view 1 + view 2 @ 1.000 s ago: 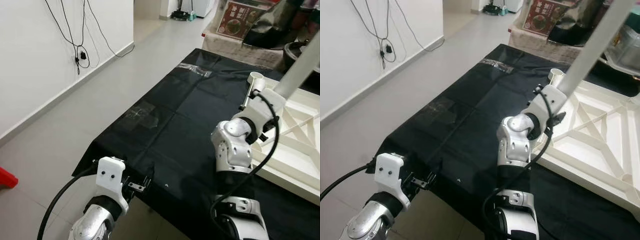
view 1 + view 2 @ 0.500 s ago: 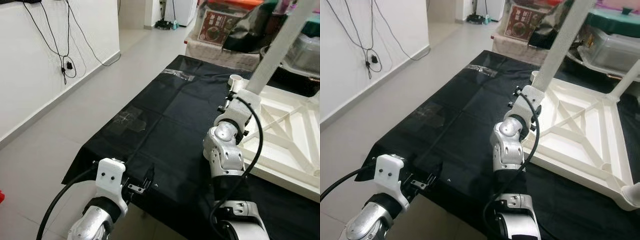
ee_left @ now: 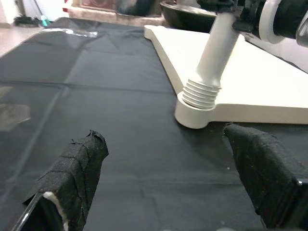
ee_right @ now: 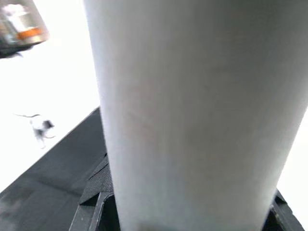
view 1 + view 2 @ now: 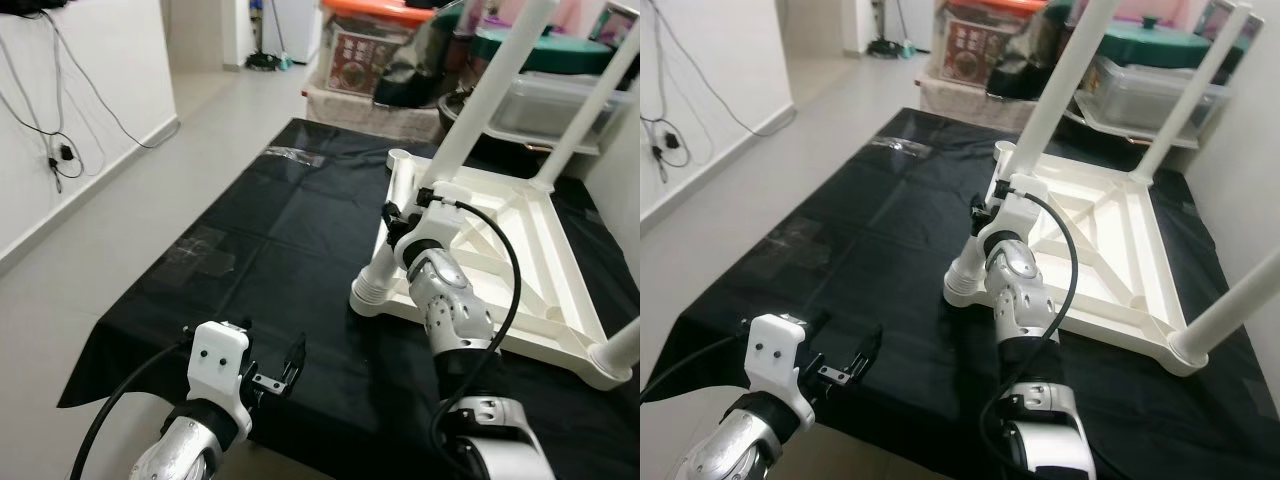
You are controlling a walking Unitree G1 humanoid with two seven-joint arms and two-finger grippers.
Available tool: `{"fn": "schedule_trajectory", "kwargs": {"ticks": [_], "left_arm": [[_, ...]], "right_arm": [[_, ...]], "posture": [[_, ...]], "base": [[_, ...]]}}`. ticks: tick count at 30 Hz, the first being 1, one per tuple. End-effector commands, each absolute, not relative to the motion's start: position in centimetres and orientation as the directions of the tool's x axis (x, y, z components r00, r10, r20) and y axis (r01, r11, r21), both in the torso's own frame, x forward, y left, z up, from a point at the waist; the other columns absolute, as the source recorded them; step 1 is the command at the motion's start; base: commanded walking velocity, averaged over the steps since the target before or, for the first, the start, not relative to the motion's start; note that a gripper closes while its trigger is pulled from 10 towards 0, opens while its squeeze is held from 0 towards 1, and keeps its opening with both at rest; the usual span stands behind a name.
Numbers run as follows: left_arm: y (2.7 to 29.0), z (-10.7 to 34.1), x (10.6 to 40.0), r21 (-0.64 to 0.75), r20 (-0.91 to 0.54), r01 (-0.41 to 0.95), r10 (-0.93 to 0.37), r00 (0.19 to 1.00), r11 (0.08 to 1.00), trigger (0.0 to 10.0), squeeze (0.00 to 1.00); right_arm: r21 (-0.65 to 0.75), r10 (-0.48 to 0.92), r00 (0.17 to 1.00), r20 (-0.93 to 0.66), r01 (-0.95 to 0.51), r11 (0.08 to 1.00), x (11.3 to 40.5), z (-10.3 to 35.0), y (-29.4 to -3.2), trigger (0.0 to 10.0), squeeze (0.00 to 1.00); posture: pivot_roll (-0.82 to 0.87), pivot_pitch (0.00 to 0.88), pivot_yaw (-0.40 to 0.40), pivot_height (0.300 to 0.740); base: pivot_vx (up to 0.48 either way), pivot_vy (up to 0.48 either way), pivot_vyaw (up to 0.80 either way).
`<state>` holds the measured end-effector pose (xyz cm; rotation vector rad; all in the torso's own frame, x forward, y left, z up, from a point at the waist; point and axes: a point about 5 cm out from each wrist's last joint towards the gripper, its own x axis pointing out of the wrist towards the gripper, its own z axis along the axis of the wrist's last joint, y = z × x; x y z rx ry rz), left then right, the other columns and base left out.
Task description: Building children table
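Observation:
A white children's table lies upside down on a black cloth. Two white legs stand up from it: one at the far right corner, one at the near right. My right gripper is shut on another white leg. This leg leans slightly, and its threaded end rests in the table's near left corner socket. My left gripper hovers open low over the cloth in front of that corner, with nothing between its fingers.
Storage boxes and a dark bag stand behind the cloth. A clear lidded bin sits at the far right. Bare floor and a white wall with hanging cables lie to the left. The cloth's front edge runs just below my left gripper.
The whole view has swung, so more of the table and its legs shows. My right gripper stays shut on the leg at the corner. The left gripper is still open.

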<state>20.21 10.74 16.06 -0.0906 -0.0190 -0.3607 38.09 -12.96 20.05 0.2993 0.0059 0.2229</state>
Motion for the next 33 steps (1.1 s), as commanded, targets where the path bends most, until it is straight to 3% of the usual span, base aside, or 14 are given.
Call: {"fn": "schedule_trajectory", "kwargs": {"ticks": [1,5,10,11,13,18,22,23,24,27,33], "left_arm": [[10.6,16.0,19.9,-0.084,0.027,0.357,-0.356,0.934,0.93,10.0,0.0],[10.6,16.1,19.7,-0.084,0.025,0.358,-0.357,0.934,0.93,10.0,0.0],[10.7,16.3,19.4,-0.084,0.022,0.355,-0.355,0.935,0.931,10.0,0.0],[10.7,16.3,19.2,-0.085,0.021,0.355,-0.354,0.935,0.931,10.0,0.0],[10.7,16.3,19.2,-0.085,0.02,0.355,-0.354,0.935,0.931,10.0,0.0],[10.6,16.4,18.8,-0.091,0.013,0.353,-0.354,0.935,0.931,10.0,0.0],[10.5,16.5,18.6,-0.091,0.013,0.355,-0.355,0.935,0.931,10.0,0.0],[10.5,16.6,18.5,-0.09,0.013,0.355,-0.356,0.935,0.93,10.0,0.0],[10.5,16.7,18.5,-0.091,0.013,0.355,-0.356,0.935,0.93,10.0,0.0],[10.5,16.8,18.5,-0.091,0.015,0.355,-0.355,0.935,0.93,10.0,0.0],[10.5,16.9,18.6,-0.09,0.018,0.355,-0.354,0.935,0.931,10.0,0.0]], "right_arm": [[0.309,0.425,0.892,-0.155,-0.365,0.878,37.1,14.6,-10.3,10.0,0.0],[0.206,0.534,0.835,-0.133,-0.504,0.839,37.2,15.0,-9.8,10.0,0.0],[0.186,0.624,0.773,-0.111,-0.601,0.777,37.1,15.4,-9.2,10.0,0.0],[0.212,0.708,0.701,-0.086,-0.682,0.7,36.8,15.8,-8.7,10.0,0.0],[0.222,0.733,0.676,-0.079,-0.705,0.674,36.7,15.9,-8.5,10.0,0.0],[0.223,0.863,0.492,-0.117,-0.834,0.506,36.2,15.4,-7.9,10.0,0.0],[0.251,0.897,0.431,-0.096,-0.862,0.441,35.9,15.6,-7.7,10.0,0.0],[0.273,0.931,0.358,-0.068,-0.891,0.363,35.4,15.8,-7.5,10.0,0.0],[0.288,0.974,0.226,-0.026,-0.931,0.224,34.5,16.1,-7.2,10.0,0.0],[0.28,0.988,0.152,-0.002,-0.949,0.146,34.0,16.3,-7.2,10.0,0.0],[0.24,0.996,0.084,0.006,-0.968,0.08,33.5,16.3,-7.1,10.0,0.0]], "posture": [[0.13,0.167,-0.079,0.74],[0.13,0.173,-0.077,0.74],[0.14,0.19,-0.082,0.74],[0.14,0.198,-0.083,0.74],[0.14,0.198,-0.083,0.74],[0.14,0.215,-0.084,0.74],[0.15,0.232,-0.088,0.74],[0.15,0.234,-0.088,0.74],[0.15,0.241,-0.09,0.74],[0.15,0.245,-0.091,0.74],[0.15,0.246,-0.089,0.74]], "base": [[0.0,0.0,0.0],[0.0,0.0,0.0],[0.0,0.0,0.0],[0.0,0.0,0.0],[0.0,0.0,0.0],[0.0,0.0,0.0],[0.0,0.0,0.0],[0.0,0.0,0.0],[0.0,0.0,0.0],[0.0,0.0,0.0],[0.0,0.0,0.0]]}}
